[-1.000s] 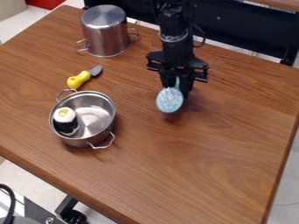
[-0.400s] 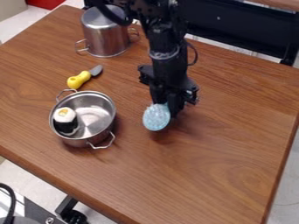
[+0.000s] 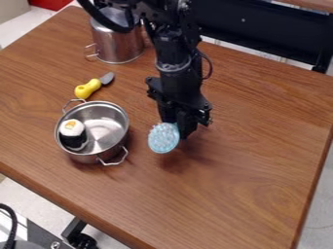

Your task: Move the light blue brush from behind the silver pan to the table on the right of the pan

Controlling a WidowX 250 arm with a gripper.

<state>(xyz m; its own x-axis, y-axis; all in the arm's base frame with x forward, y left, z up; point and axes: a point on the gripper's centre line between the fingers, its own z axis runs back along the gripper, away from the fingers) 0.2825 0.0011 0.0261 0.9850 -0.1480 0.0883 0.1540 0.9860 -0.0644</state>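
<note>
Right of the metal pot, my gripper (image 3: 180, 127) hangs over the middle of the wooden table, shut on a light blue brush (image 3: 163, 138). The brush's round, bristly head shows below and to the left of the gripper, over the table; its handle is mostly hidden by the gripper. The open pot (image 3: 107, 127) stands on the left with a sushi piece (image 3: 72, 132), white on top and black below, against its left inner wall. A gap of bare wood separates the pot from the brush head.
A yellow-handled toy knife (image 3: 88, 89) lies above the pot. A taller metal pot (image 3: 118, 44) stands upside down at the back left, partly behind the arm. The wooden table's (image 3: 244, 194) right edge runs down the right side of the view.
My gripper has moved toward the camera and left, carrying the brush closer to the open pot. The bristly side of the brush head now shows more. The pots, sushi piece and knife have stayed put.
</note>
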